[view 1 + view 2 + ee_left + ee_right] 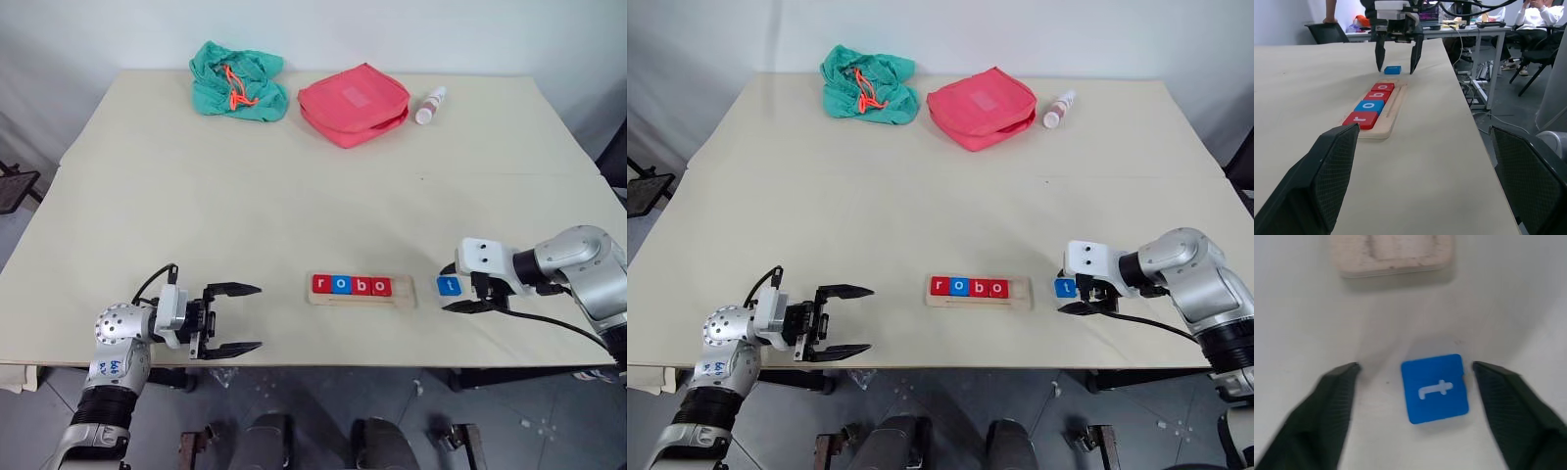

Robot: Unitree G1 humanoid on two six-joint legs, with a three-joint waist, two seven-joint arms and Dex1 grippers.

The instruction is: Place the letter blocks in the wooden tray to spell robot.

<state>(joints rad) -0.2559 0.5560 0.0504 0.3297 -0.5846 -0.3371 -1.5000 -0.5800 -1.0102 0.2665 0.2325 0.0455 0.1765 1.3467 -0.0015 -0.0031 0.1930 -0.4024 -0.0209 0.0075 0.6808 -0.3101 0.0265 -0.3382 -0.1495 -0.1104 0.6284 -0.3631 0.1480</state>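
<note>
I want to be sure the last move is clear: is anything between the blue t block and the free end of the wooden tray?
Nothing visible: bare table lies between the blue t block and the wooden tray, whose free slot faces it.

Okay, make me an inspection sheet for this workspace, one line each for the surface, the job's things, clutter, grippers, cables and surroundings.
Surface: pale table, flat, no spills seen.
Job's things: wooden tray near the front edge holds four letter blocks reading r, o, b, o; its last slot is free. The blue t block lies flat on the table beside the tray's free end.
Clutter: green cloth bag, red pouch and small bottle at the far edge.
Grippers: left gripper open, holding nothing. Right gripper open, fingers either side of the t block, not gripping.
Cables: black cable on the left wrist, another trailing from the right.
Surroundings: desks, chairs and seated people past the table, in the left wrist view.
</note>
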